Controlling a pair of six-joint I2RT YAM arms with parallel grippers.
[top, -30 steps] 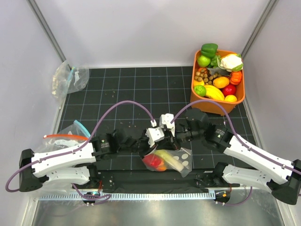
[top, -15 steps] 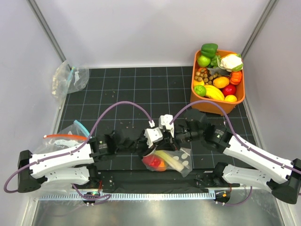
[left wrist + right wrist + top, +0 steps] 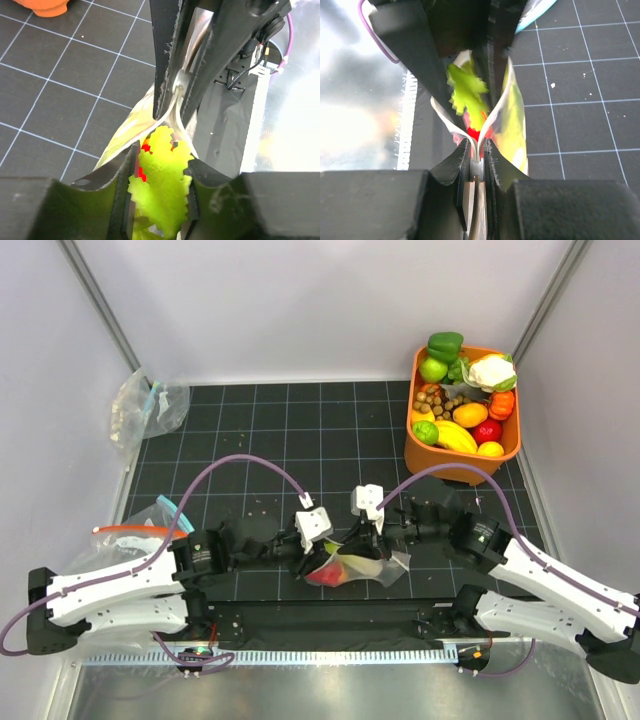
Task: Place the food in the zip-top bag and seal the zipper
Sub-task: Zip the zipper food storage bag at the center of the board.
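Observation:
The dotted zip-top bag hangs between my two grippers near the table's front middle. It holds a red toy vegetable and the celery stalk. My right gripper is shut on the pale zipper at the bag's mouth; it also shows in the top view. My left gripper reaches into the bag's open mouth, with the celery's leafy end bunched between its jaws; it also shows in the top view. Red shows behind the leaf. The second red vegetable cannot be told apart.
An orange basket of toy produce stands at the back right. A clear bag with a teal strip lies at the back left. Another bag with a red-orange strip lies by the left arm. A toothed rail runs along the front edge.
The grippers have drawn apart, the left one leftward and the right one rightward. The bag now stands on edge, pulled narrower between them.

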